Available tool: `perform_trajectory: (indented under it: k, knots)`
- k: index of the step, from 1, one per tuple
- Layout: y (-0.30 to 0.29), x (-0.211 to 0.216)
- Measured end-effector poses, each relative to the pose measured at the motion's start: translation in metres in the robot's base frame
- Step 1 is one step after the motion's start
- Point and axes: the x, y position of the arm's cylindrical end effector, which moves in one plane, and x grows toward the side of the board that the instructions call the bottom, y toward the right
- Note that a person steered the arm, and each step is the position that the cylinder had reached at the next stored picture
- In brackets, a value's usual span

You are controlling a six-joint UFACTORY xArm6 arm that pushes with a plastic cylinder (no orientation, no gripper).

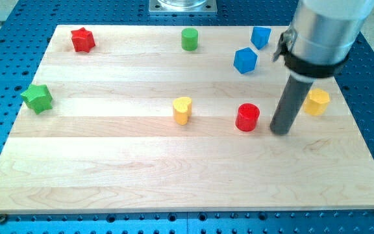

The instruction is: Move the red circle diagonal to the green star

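**Red circle just left of the tip, green star far across the table**

Going left to right, places are given from my tip (280, 132), the lower end of the end effector. This is a plain rod with no jaws to open or close, and it holds nothing.

The green star (37, 98) lies far to the view's left of my tip and a little higher, near the left edge of the table (174, 175). The red star (82, 39) sits far left and well up, near the top corner. The yellow heart (182, 110) is left of my tip at about the same height. The green cylinder (189, 39) stands up and to the left.

The red circle (247, 117), the block to move, is just left of my tip; whether they touch cannot be told.

It looks like a small, stiff, light cylinder that should slide easily on the smooth wood. Its round side may roll off a push that is off centre, so contact is best on its right flank, in line with the star.

Two blue blocks (245, 60) (260, 36) lie above my tip. The yellow block (317, 102) is just to the right.

No containers are in view.
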Motion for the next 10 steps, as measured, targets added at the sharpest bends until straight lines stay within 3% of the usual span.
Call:
perform_trajectory:
  k: [2,6,8,10]
  knots:
    - [-0.025,-0.022]
    - [-0.185,0.108]
    - [-0.166,0.07]
    - [-0.211,0.069]
